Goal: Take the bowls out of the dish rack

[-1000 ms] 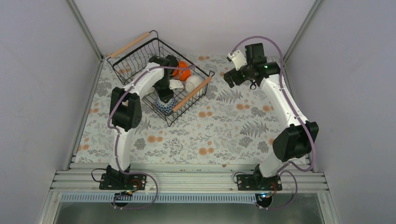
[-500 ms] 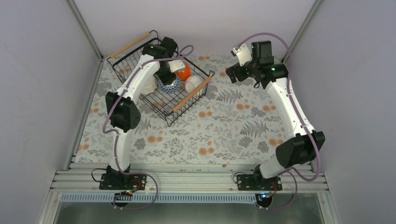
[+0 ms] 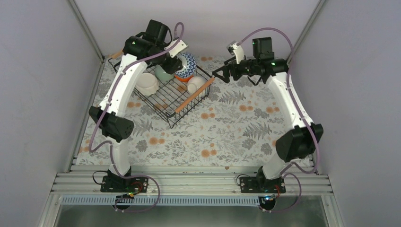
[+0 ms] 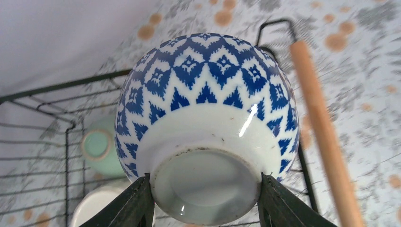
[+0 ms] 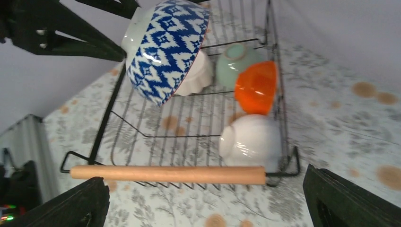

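Observation:
A blue-and-white patterned bowl (image 3: 186,66) hangs tilted above the far end of the black wire dish rack (image 3: 166,98). My left gripper (image 4: 204,182) is shut on it, a finger on each side of its foot ring. In the rack lie a scallop-edged white bowl (image 3: 147,82), a pale green bowl (image 5: 236,59), an orange bowl (image 5: 255,87) and a plain white bowl (image 5: 250,142). My right gripper (image 5: 203,189) is open and holds nothing. It hovers just right of the rack, facing its near wooden handle (image 5: 165,174).
The rack stands at the back left of the flowered tablecloth (image 3: 227,127), close to the grey back wall (image 3: 203,23) and the left side wall. The rack's second handle is largely hidden behind my left arm.
My left arm has lifted the blue patterned bowl from the rack's near corner, up and toward the far end. My right gripper has swung round to face the rack.

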### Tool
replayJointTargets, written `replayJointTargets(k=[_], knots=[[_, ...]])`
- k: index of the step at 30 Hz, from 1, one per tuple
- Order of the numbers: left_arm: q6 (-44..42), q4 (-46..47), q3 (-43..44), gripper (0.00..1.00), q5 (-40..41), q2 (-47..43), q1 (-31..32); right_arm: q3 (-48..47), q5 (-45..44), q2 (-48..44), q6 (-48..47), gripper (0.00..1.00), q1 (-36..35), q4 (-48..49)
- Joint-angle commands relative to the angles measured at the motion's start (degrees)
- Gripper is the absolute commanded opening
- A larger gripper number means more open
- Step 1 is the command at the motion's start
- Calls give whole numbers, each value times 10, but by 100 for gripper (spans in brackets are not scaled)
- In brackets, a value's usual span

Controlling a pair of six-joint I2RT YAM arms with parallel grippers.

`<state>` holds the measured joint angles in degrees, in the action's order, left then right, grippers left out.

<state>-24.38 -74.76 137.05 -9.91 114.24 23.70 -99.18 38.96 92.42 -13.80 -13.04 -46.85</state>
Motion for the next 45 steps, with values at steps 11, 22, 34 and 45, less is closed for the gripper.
replayJointTargets(k=[11, 22, 34, 45], knots=[[24, 38, 14, 2, -132, -1, 38, -97, 318, 163, -5, 100, 3, -32], [21, 36, 46, 2, -129, 45, 43, -105, 408, 180, -10, 78, 4, -25], [21, 30, 92, 2, -151, 68, 49, -77, 410, 188, 29, 57, 0, 17], [18, 20, 96, 2, -180, 71, 62, -88, 409, 202, 40, 12, -6, 26]])
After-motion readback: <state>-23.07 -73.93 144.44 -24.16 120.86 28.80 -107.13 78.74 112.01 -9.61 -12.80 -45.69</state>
